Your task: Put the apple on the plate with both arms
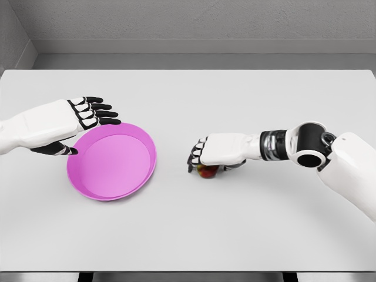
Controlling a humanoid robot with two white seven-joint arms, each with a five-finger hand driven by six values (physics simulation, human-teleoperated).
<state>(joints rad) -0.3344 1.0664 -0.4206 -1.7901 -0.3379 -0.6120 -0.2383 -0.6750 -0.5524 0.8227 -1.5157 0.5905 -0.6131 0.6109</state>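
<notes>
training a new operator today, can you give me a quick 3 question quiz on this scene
1. True or false: the apple already lies on the pink plate.
2. Which hand covers the apple: A) left hand B) right hand?
3. Fill in: the left hand hovers at the plate's upper ____ rim.

Key: 1 false, the apple sits on the table to the right of the plate. 2 B. 3 left.
</notes>
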